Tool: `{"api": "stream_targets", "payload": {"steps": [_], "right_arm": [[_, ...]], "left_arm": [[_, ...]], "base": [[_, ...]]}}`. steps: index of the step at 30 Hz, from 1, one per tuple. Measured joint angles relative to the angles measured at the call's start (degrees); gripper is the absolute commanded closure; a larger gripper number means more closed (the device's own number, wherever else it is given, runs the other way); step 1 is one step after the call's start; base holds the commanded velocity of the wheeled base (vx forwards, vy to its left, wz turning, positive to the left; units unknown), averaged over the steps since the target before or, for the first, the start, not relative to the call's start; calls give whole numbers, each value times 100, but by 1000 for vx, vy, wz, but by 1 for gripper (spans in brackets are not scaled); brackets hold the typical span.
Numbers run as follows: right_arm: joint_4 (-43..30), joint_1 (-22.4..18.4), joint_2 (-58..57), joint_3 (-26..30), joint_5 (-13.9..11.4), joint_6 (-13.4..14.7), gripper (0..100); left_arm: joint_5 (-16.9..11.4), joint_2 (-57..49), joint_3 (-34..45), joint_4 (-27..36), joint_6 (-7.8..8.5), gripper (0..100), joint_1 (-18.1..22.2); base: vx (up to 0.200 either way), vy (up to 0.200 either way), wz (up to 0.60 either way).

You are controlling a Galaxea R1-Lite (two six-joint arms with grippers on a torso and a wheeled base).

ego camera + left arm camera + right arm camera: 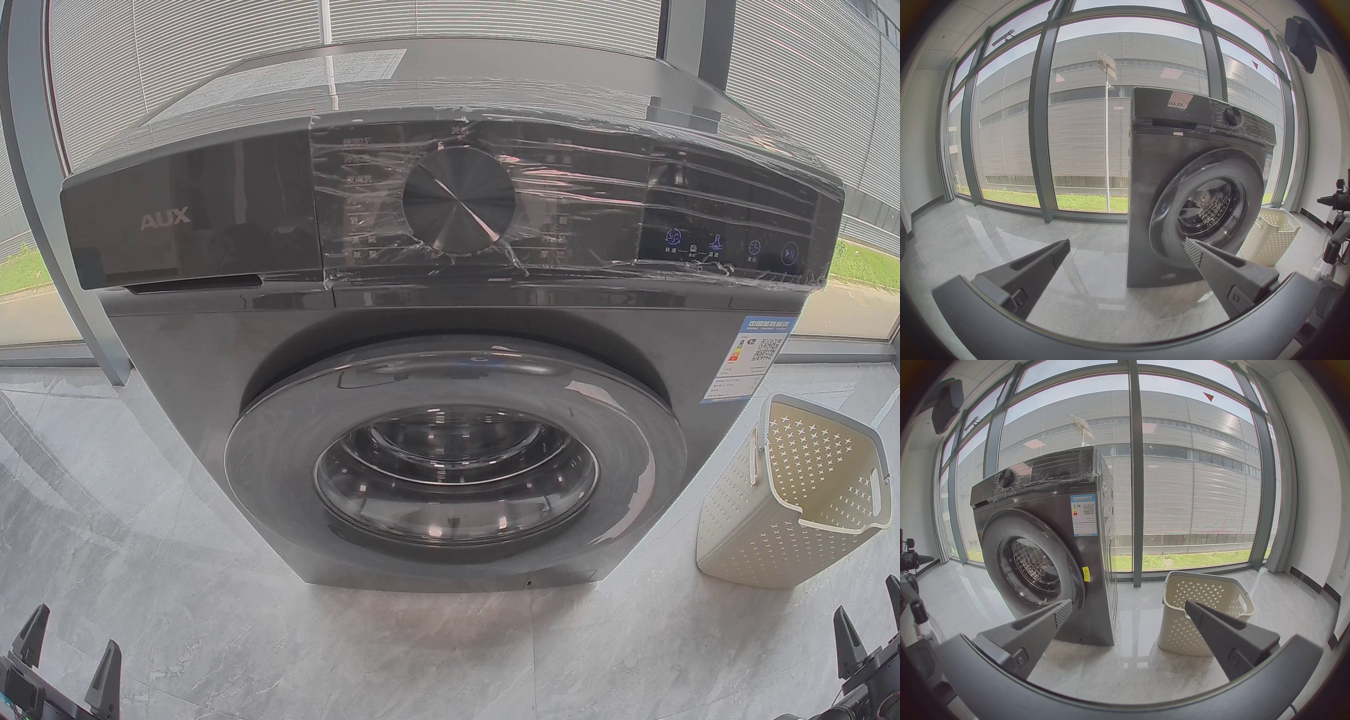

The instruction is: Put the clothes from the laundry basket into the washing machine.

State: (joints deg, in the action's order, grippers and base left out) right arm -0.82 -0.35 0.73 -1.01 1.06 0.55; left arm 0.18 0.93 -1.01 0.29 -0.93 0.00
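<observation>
Beside one washing machine (450,309), one cream laundry basket (750,525).

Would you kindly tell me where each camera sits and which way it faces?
Head view: on the head, looking down at the washing machine, basket to its right; left gripper and right gripper at the bottom corners.
Left wrist view: on that wrist, facing the machine's door from the left; open fingers in front.
Right wrist view: on that wrist, facing machine and basket from the right; open fingers in front.
Shared: machine and basket.
</observation>
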Motion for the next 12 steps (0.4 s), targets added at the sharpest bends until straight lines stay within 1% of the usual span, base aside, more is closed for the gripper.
{"api": "stream_targets", "payload": {"steps": [4,12], "right_arm": [[9,9,0,0,-9,-6,0],[11,2,1,0,-16,-15,0]], "left_arm": [[-18,0,0,2,-38,0,0],[-18,0,0,4,-46,0,0]], "base": [[0,0,0],[0,0,0]]}}
